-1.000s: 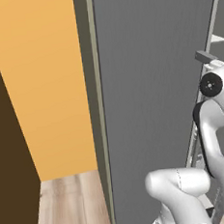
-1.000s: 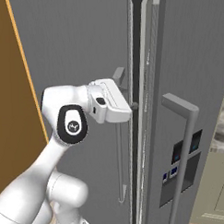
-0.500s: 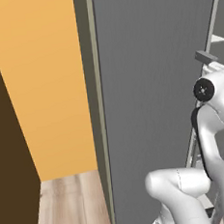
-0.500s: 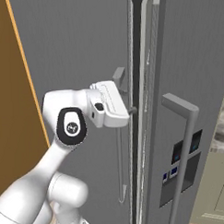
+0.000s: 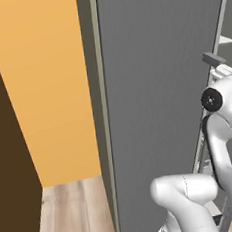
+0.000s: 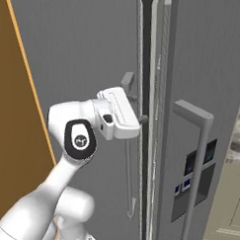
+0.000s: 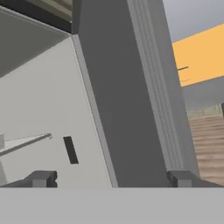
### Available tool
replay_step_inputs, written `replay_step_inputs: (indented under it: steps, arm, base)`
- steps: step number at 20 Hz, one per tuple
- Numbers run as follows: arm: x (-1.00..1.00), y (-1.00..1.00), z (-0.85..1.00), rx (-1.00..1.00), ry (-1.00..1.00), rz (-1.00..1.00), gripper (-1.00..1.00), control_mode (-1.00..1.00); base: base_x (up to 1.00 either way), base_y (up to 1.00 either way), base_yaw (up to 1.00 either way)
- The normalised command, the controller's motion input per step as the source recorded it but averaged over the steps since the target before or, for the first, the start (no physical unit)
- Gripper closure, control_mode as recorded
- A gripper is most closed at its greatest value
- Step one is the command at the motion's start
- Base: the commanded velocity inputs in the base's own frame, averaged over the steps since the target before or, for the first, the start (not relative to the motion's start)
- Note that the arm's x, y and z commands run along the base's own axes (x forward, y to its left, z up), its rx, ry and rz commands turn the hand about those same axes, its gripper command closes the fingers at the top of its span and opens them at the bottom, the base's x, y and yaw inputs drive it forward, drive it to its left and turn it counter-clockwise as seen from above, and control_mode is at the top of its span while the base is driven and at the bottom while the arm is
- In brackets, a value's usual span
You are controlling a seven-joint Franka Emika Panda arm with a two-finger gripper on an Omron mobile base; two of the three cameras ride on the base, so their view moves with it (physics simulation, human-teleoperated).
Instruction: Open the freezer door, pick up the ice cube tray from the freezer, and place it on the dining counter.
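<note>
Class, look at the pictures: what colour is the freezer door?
The freezer door is matte grey, best seen in the right base view.

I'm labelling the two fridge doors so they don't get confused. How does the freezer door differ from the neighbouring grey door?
The neighbouring door has a plain grey face; the freezer door bears a black rectangular panel with small blue marks.
The freezer door has the robot's hand at its edge; nothing is at the neighbouring door.
The neighbouring door's bar handle is thin and partly hidden by the hand; the freezer door's handle stands out boldly.
Both are tall, matte grey, with vertical bar handles.
</note>
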Motion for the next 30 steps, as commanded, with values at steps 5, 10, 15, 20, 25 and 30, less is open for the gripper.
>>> replay_step_inputs:
  steps: [5, 10, 15, 20, 25, 30]
  arm:
    - [0.11, -0.32, -0.10, 0.00, -0.04, 0.00, -1.00, -1.00]
    - [0.06, -0.33, -0.10, 0.00, -0.03, 0.00, -1.00, -1.00]
    - [0.00, -0.37, -0.02, 0.02, -0.01, 0.00, -1.00, -1.00]
    - [0.00, -0.35, 0.00, 0.02, 0.00, 0.00, -1.00, -1.00]
    - [-0.10, -0.36, 0.00, 0.00, -0.01, -0.06, -1.00, -1.00]
    - [-0.22, -0.47, -0.03, 0.00, -0.04, -0.13, -1.00, -1.00]
  base:
    - [0.00, 0.00, 0.00]
    - [0.00, 0.00, 0.00]
    - [0.00, 0.00, 0.00]
    - [0.00, 0.00, 0.00]
    - [0.00, 0.00, 0.00]
    - [0.00, 0.00, 0.00]
